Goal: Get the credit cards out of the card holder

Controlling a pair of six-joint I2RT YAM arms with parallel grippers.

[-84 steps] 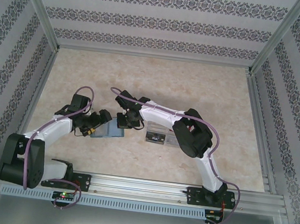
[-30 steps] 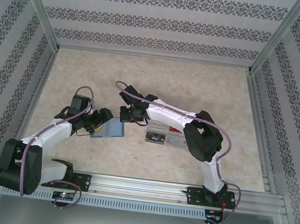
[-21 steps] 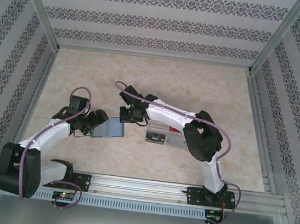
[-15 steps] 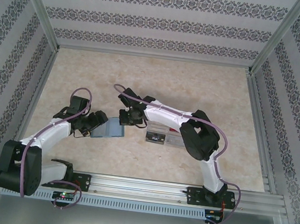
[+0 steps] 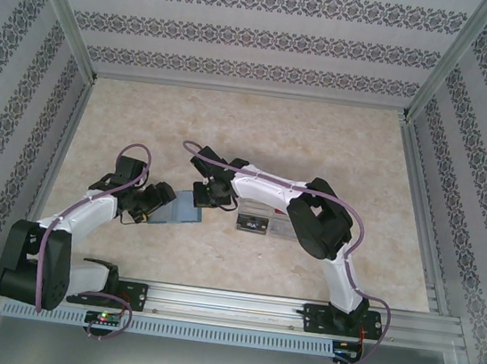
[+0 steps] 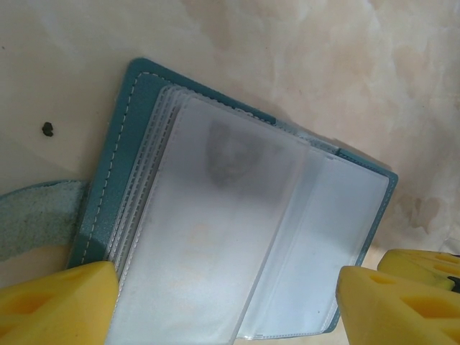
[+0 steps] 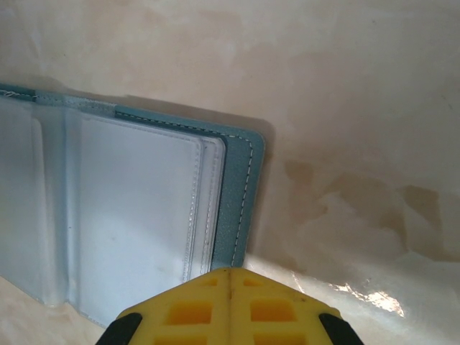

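**Top view.** Card holder [image 5: 184, 208]: teal, lying open and flat on the table [image 5: 339, 141], left of centre and nearer the near edge than the far one. The left gripper [image 5: 158, 200] is at its left side and the right gripper [image 5: 208, 195] is at its far right corner. A clear compartmented box [image 5: 261, 218] sits near it on the right, close under the right arm. That is the one neighbour you must clear.

**Left wrist view.** The card holder [image 6: 108, 180] shows a stack of frosted sleeves [image 6: 316, 244]. Only a dim shadow or reflection shows on the top sleeve. The fingers [image 6: 57, 302] are spread wide and straddle the holder's edge, with nothing pinched. Expect the holder to be light, floppy and slick, so it will likely slide or lift unless you pin one flap. The cards should be thin and stiff. Take each by its exposed edge at the sleeve's mouth, which I cannot locate here.

**Right wrist view.** The card holder's right flap [image 7: 233, 208] is in view. The right gripper [image 7: 230, 305] is clenched, probably on the flap's edge, just beside the corner. Whether it holds the flap firmly is not discernible.
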